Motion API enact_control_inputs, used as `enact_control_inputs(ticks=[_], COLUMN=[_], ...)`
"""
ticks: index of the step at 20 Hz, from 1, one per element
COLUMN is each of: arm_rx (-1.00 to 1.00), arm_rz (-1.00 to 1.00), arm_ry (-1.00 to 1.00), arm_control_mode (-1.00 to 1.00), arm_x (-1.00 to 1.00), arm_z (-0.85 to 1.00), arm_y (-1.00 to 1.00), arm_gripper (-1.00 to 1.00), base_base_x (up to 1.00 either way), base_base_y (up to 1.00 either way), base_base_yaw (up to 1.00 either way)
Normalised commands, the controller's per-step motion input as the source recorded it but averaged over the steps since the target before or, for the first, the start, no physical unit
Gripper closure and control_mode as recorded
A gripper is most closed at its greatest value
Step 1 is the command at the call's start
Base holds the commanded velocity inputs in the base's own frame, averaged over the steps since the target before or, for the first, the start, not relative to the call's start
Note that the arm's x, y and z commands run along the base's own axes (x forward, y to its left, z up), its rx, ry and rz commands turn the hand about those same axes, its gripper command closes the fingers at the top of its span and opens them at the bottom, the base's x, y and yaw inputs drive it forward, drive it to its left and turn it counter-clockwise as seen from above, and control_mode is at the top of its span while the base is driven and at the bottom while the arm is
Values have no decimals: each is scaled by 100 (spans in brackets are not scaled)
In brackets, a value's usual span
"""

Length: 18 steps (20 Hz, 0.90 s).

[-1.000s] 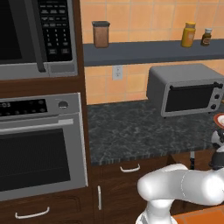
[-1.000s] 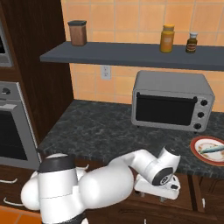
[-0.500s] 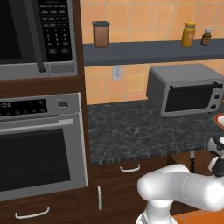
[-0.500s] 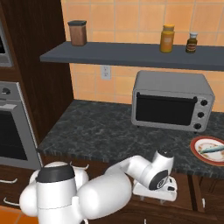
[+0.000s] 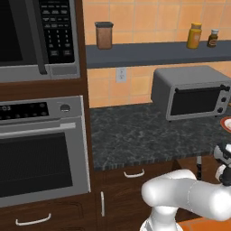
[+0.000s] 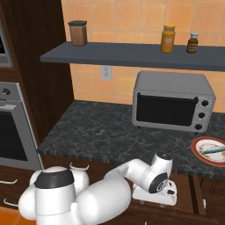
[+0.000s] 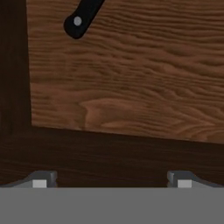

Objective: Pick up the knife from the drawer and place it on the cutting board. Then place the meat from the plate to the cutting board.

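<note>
Arm swung lower and further toward the cabinet front under the counter (image 6: 101, 132) over the last second; in the right base view the wrist now hangs just below the counter edge, where a second ago it sat a little higher and more to the right. Base views otherwise unchanged, so the base is parked. Reading: reach into the drawer under way, knife not yet picked up, meat step untouched.

Drawer (image 7: 131, 78): hand view looks straight down on its lighter wooden floor, with the dark wall along the view's left and bottom.

Plate (image 6: 210, 150): on the counter, right of the toaster oven (image 6: 172, 102), well apart from the hand. Meat (image 6: 213, 150) lies across it. Cutting board not made out.

Gripper (image 7: 112, 181): fingers spread wide, nothing between them, tips over the drawer's dark wall.

Knife (image 7: 83, 15): only the rounded butt of the black handle with its rivet shows, at the view's top left, running off the top edge. Lies ahead of the fingertips and off to their left, clear of them; blade unseen.
</note>
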Motion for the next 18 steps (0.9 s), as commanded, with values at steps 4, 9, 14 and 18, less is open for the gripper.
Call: enact_control_inputs(ticks=[4,9,14,18], arm_rx=[0,0,0,0], arm_rz=[-1,-2,-3,-3], arm_ry=[13,6,0,0], arm_control_mode=[-100,-100,-100,-100], arm_x=[-37,-50,-57,-51], arm_z=[0,-18,-31,-24], arm_y=[-1,0,-2,-5], arm_gripper=[-100,-100,-100,-100], base_base_x=[0,0,0,0], base_base_y=[0,0,0,0], base_base_yaw=[0,0,0,0])
